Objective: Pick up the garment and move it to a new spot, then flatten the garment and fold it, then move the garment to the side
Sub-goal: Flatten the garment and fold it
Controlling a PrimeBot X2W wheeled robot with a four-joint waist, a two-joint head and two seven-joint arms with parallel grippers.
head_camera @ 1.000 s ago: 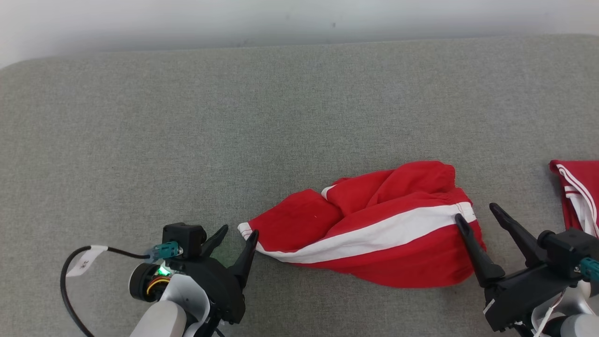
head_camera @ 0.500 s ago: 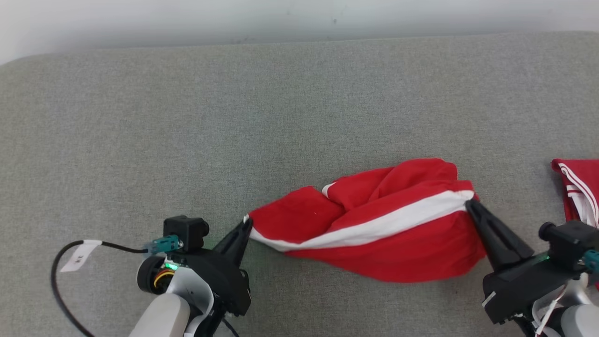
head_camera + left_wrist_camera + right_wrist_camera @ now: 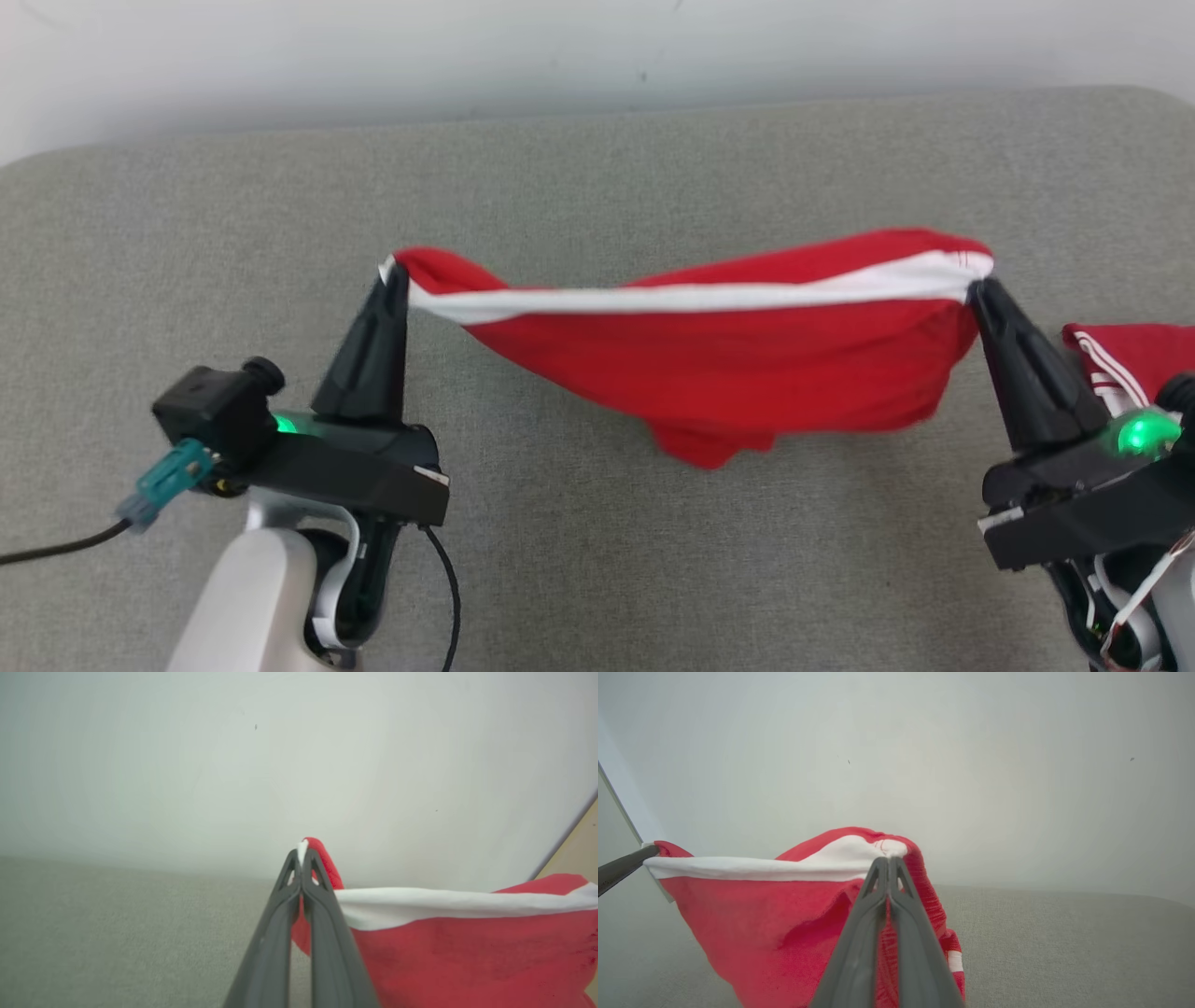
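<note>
Looking down from head onto grey table (image 3: 597, 187); peering close, level, from both wrists toward wall (image 3: 187, 765); sharing red garment (image 3: 728, 373).

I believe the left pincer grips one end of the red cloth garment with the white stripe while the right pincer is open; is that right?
No: the right pincer is shut on the other end of the red cloth garment with the white stripe, as the right wrist view shows; the left pincer grips one end.

Both arms out, spread wide

Left arm (image 3: 261, 597) and right arm (image 3: 1178, 621) aim their jaws forward, leaning slightly inward — each pair pinched tight together on one end of the garment (image 3: 728, 373), tips about level.
</note>
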